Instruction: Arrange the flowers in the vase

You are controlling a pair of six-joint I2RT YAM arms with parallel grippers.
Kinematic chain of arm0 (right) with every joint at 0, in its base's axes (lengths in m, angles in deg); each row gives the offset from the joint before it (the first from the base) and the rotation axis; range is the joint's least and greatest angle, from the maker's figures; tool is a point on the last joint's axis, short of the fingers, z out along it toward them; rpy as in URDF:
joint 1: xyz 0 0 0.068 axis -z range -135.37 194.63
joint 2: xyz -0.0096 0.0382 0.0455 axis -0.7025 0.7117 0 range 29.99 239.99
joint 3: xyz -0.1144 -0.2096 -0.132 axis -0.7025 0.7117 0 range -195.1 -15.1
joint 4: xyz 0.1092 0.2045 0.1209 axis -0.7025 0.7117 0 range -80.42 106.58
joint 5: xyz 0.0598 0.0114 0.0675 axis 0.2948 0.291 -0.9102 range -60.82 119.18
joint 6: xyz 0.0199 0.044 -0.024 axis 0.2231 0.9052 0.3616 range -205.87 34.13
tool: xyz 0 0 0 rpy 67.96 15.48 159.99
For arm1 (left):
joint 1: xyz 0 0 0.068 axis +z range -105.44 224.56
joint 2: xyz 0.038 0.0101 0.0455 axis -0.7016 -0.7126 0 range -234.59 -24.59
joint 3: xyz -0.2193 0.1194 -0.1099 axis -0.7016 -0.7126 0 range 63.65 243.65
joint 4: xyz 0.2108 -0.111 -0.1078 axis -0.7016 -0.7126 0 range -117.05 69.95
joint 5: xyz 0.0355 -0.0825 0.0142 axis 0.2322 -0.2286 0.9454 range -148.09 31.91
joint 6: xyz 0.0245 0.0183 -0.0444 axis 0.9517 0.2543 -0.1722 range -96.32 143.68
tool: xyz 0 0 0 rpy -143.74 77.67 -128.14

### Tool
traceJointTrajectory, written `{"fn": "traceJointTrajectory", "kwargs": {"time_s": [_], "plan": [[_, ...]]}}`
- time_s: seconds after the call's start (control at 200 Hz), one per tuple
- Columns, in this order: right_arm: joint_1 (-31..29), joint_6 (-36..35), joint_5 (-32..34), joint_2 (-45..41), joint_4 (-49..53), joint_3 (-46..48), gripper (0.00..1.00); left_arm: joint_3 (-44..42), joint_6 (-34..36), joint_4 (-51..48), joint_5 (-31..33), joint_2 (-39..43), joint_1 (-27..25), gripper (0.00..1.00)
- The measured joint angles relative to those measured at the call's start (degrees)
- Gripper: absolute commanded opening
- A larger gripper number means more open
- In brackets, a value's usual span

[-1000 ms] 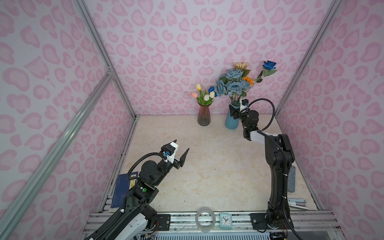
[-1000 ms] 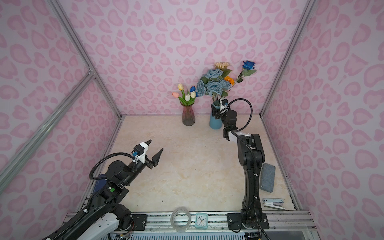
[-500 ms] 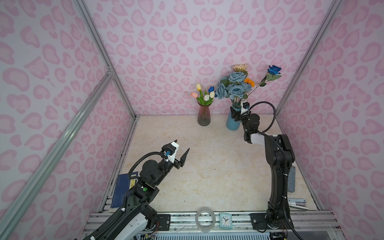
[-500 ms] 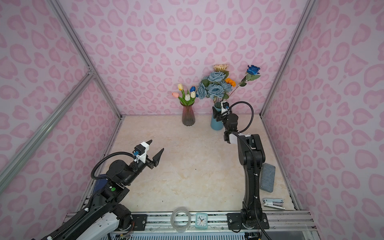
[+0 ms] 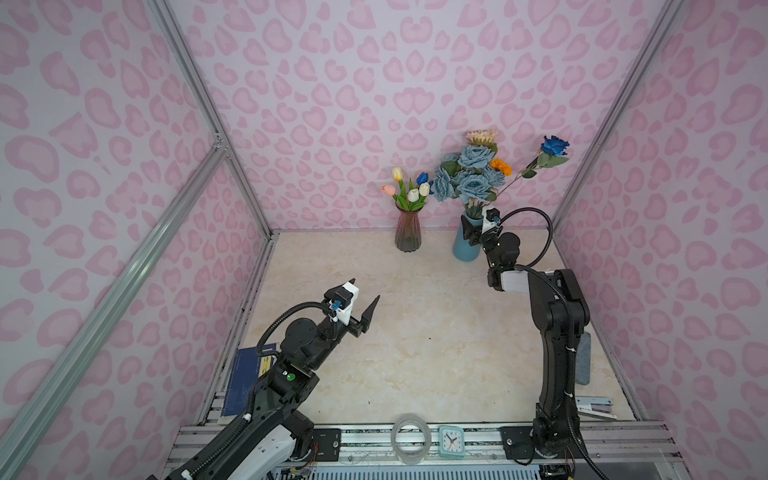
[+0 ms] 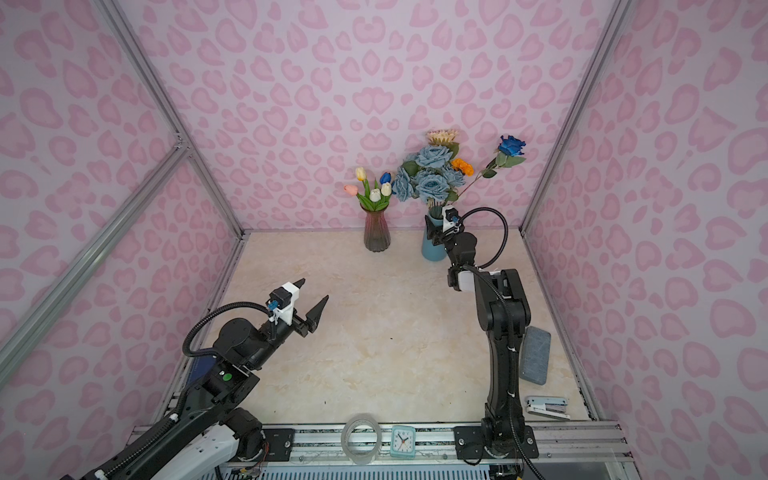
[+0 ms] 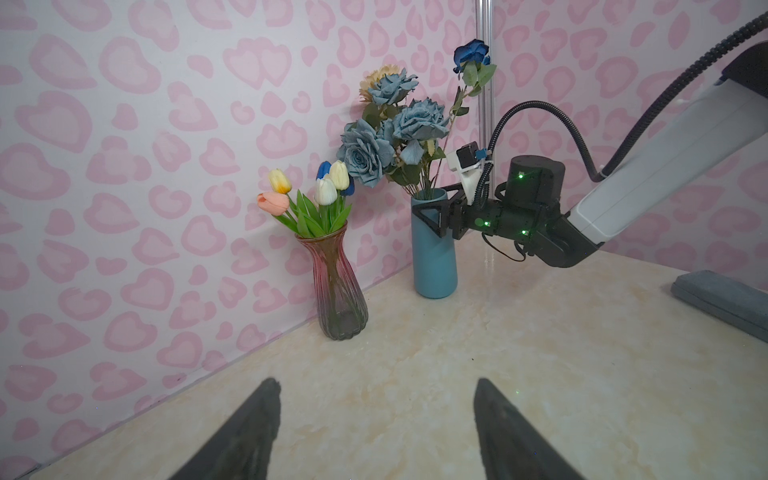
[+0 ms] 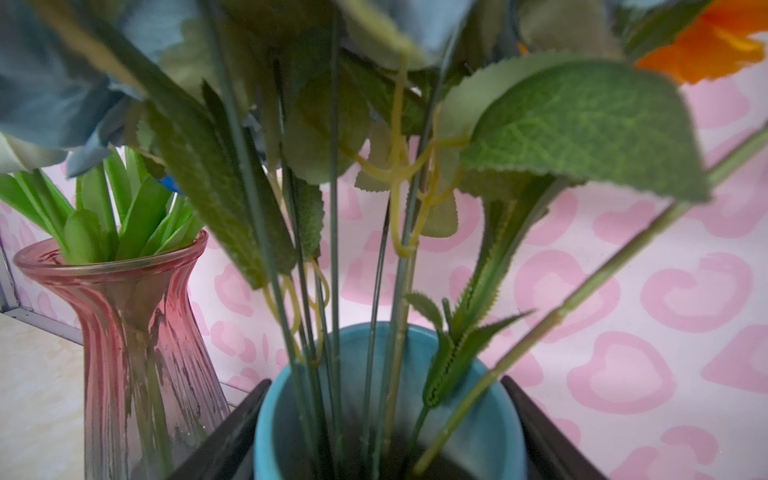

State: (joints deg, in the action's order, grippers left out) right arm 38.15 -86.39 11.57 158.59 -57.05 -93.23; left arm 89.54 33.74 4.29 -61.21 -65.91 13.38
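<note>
A tape roll (image 5: 393, 438) sits beside a small clock (image 5: 451, 441), perhaps a stapler (image 6: 546, 408) farther right.

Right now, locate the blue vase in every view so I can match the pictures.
Both top views: blue vase at the back, right of centre.
Left wrist: far off, under the dusty-blue roses.
Right wrist: close up, looking into its mouth, jaws either side.
Shared landmark: pink glass vase beside it.
</note>
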Motion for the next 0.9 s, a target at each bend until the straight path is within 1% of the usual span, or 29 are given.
{"fn": "traceJointTrajectory", "kwargs": {"time_s": [0.345,0.47,0.65,0.9], "plan": [[0.0,-0.6,0.0,-1.0,-4.6,1.9,0.85,0.0,0.0,0.0,0.0,0.0,0.0,0.75],[0.1,-0.6,0.0,-1.0,-4.8,1.9,0.88,0.0,0.0,0.0,0.0,0.1,0.0,0.74],[0.2,-0.9,0.0,-1.4,-5.0,2.5,0.89,0.0,0.0,-0.1,0.0,0.6,0.0,0.75],[0.2,-1.2,-0.1,-4.3,-5.4,6.1,0.9,0.0,0.0,-0.1,0.1,0.2,0.0,0.75]]}}
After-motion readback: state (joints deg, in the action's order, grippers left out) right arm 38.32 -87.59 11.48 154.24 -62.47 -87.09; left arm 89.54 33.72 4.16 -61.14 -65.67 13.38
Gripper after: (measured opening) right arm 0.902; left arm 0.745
